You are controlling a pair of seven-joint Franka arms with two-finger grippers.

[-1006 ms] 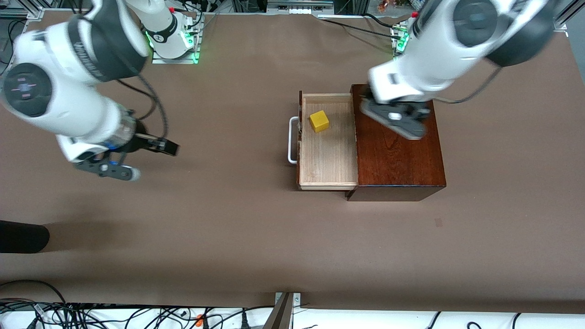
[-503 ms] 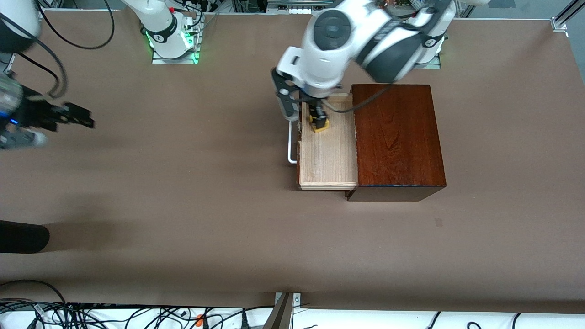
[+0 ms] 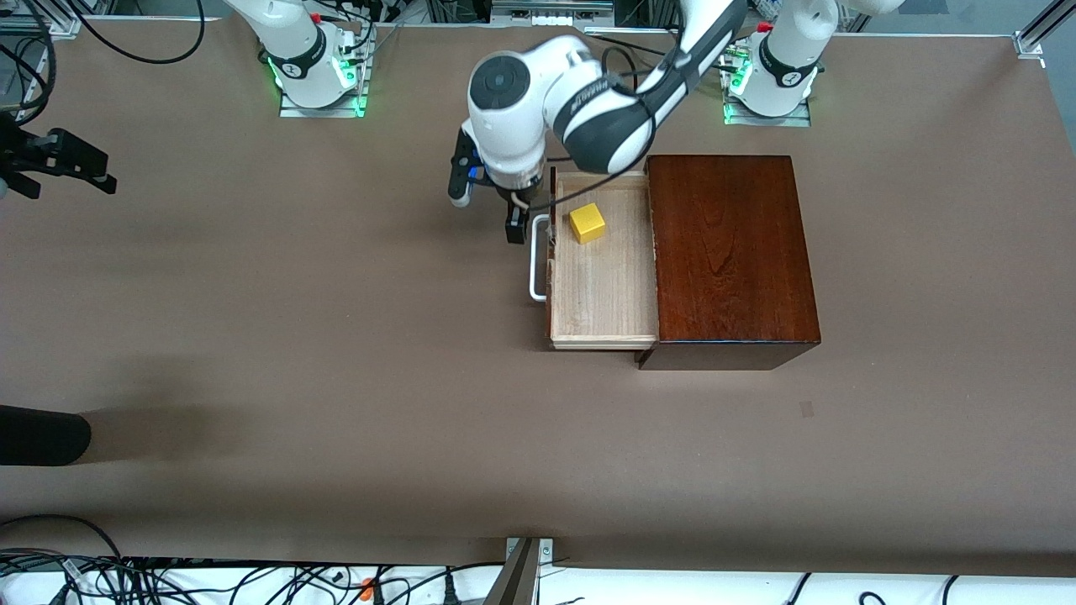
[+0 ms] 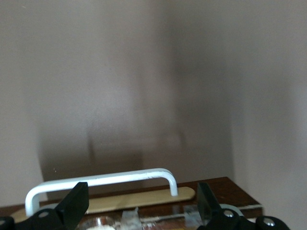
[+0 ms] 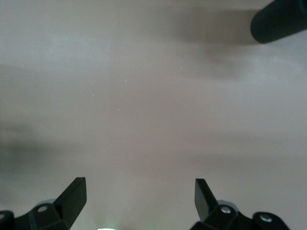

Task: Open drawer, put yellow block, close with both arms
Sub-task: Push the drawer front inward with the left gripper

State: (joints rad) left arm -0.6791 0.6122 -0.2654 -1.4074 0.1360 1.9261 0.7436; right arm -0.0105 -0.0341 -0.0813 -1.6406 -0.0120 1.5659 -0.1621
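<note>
The drawer [image 3: 601,286] stands pulled out of the dark mahogany box [image 3: 731,252]. The yellow block [image 3: 587,223] lies in it, at the end farther from the front camera. The white handle [image 3: 536,269] is on the drawer front. My left gripper [image 3: 514,227] is open and empty, beside the handle's end that lies farther from the front camera, outside the drawer. In the left wrist view the handle [image 4: 100,181] and the drawer front [image 4: 230,189] lie just ahead of the open left gripper [image 4: 141,208]. My right gripper [image 3: 71,164] is open over bare table [image 5: 139,199].
The brown table [image 3: 336,378] spreads wide round the box. A black rounded object [image 3: 42,435] lies at the right arm's end, near the front camera; it also shows in the right wrist view [image 5: 280,19]. Cables run along the table's edges.
My left gripper swung from over the box, across the block in the drawer, to beside the handle. My right gripper drew away to the right arm's end of the table. The block stayed put.
</note>
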